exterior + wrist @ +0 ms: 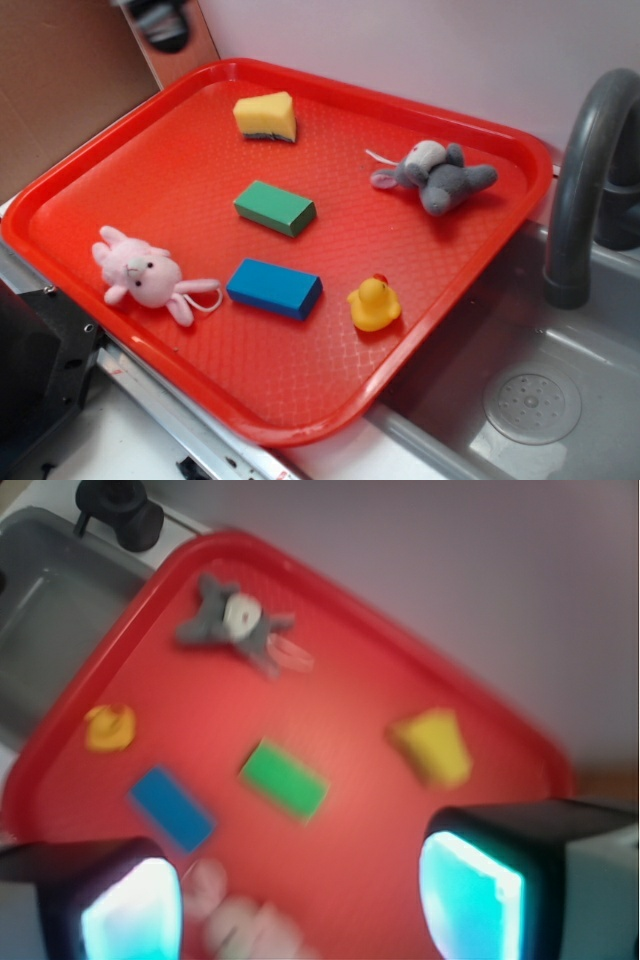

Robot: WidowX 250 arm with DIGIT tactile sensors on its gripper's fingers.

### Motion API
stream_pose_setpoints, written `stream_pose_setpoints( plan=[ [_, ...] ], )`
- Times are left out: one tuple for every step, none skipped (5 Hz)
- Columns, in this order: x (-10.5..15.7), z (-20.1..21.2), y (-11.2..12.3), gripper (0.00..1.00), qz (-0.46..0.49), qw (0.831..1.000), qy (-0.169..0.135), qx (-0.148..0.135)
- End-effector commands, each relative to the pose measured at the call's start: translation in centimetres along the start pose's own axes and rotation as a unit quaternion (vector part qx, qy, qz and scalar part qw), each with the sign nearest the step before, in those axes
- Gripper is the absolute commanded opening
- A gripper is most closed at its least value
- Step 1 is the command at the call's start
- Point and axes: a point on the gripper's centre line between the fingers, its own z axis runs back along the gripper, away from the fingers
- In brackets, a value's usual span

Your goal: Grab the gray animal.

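Lying on red tray (120, 170), left to right in exterior view: pink plush bunny (140, 272) near front-left rim, blue block (274, 288), green block (275, 208), yellow sponge wedge (266, 117) at far side, yellow rubber duck (374, 304), gray animal (437, 175) near far-right corner, on its side, nothing touching it. Gray sink (560, 380) with faucet (585, 170) right of tray. Gripper (300, 895) high above tray, fingers (475, 880) spread wide, holding nothing.

A toy kitchen set-up for robot trials: a moulded grey plastic sink basin (560, 390) with a curved dark grey faucet (585, 170) lies beyond the pincer, beside a red plastic serving tray (300, 410) directly beneath it.
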Motion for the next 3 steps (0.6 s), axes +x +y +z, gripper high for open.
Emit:
stream_pose_setpoints(
  plan=[
    [7.3, -4.3, -1.6, 1.00, -0.204, 0.978, 0.007, 0.034],
    [7.8, -7.9, -3.6, 1.00, -0.293, 0.955, 0.055, 0.016],
    [7.7, -9.7, -4.5, 1.00, -0.315, 0.947, 0.069, 0.003]
  ],
)
